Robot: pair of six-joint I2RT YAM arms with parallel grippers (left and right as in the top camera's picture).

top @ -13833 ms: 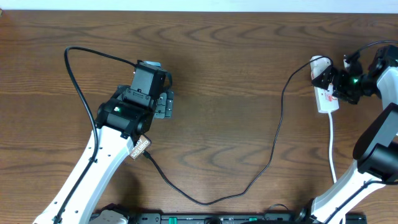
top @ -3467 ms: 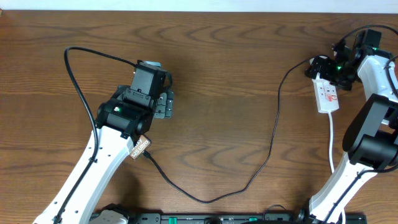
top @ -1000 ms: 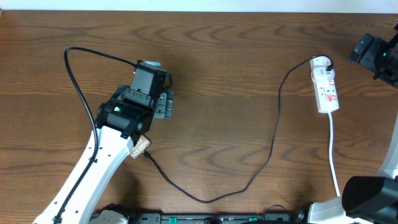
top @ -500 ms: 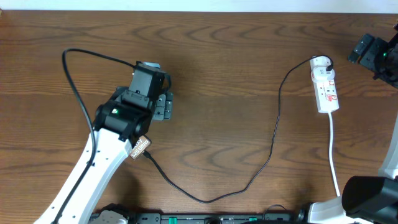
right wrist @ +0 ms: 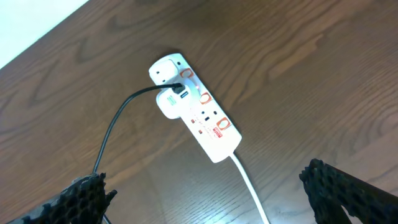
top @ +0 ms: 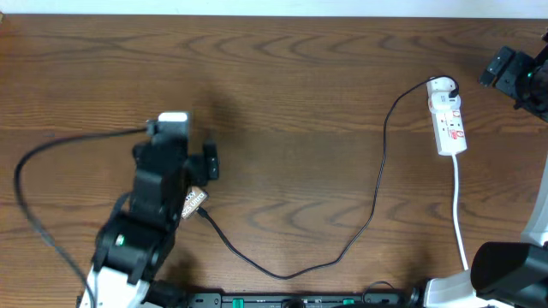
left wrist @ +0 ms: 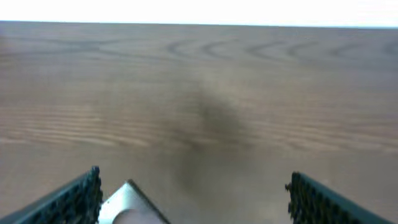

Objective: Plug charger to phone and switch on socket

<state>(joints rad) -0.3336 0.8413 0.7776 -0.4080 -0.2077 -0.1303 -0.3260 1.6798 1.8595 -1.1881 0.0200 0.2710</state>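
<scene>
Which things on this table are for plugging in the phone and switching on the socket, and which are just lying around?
Job: phone (only white end shows), charger cable, socket.
Lying about: black rail at the near edge.

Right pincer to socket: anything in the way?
Nothing visible. The right pincer is open, apart from the socket, with only bare table between them. The charger cable leaves the socket's far end on the other side, not across that path.
</scene>
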